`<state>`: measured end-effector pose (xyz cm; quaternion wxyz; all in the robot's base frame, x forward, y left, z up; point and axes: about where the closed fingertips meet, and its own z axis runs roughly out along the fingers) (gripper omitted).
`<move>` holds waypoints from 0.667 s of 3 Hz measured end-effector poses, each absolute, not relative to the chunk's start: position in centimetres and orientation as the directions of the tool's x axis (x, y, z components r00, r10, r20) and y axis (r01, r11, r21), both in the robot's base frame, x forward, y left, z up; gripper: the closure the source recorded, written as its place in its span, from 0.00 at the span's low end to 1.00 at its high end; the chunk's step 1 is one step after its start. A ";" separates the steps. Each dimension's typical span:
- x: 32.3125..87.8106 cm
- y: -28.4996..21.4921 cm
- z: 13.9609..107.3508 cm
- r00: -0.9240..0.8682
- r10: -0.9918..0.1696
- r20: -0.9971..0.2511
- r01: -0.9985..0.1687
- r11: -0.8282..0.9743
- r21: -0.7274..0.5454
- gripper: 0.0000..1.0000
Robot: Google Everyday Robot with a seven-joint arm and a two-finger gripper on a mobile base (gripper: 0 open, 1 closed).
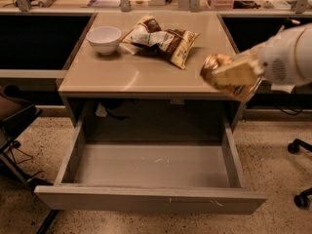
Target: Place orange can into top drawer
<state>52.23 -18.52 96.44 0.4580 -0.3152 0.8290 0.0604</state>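
End effector point(237, 75) — clasping orange can point(215, 65) — hovers at table point(122, 77) edge.

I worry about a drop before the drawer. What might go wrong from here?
The tool holds the can by the right front corner of the table, not yet over the drawer; letting go here would likely send it to the table edge or floor. On the way down, the can or arm may clip the table edge or the drawer's right wall.
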 end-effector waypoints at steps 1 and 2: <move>49.8 -12.6 89.2 -0.397 -0.378 -0.836 -0.711 0.703 0.019 1.00; 49.5 -9.6 90.0 -0.395 -0.319 -0.861 -0.739 0.668 0.092 1.00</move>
